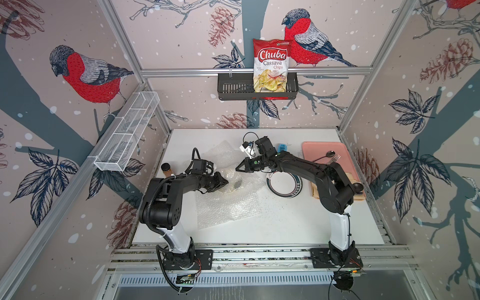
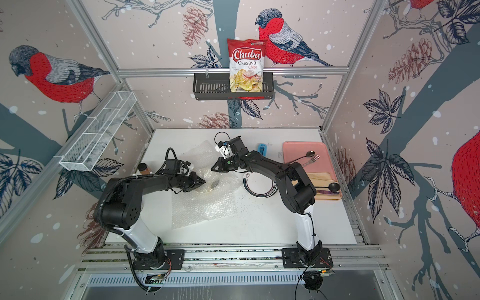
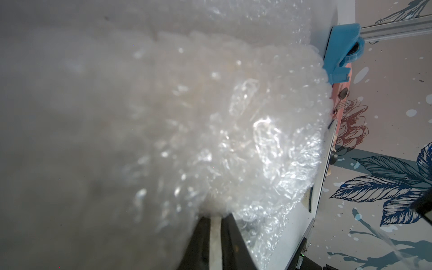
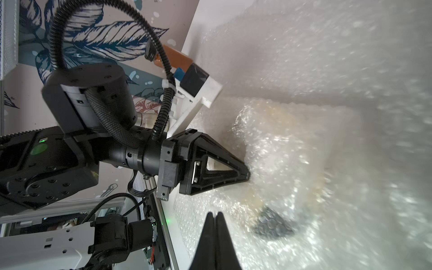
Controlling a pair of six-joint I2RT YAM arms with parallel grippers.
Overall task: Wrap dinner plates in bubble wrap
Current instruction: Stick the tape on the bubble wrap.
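Clear bubble wrap (image 1: 228,205) is draping the fish plate (image 1: 237,185) mid-frame, just right of the left pincer (image 1: 226,182), which is slightly open at the wrap's edge. The right pincer (image 1: 237,168), pressed together, is hovering empty just above it in the frame.

Glossy, crinkly plastic bubble wrap (image 1: 228,207).

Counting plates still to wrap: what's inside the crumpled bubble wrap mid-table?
A cream plate with a dark fish mark shows dimly through the bubble wrap. Its full outline and anything beneath it are covered.
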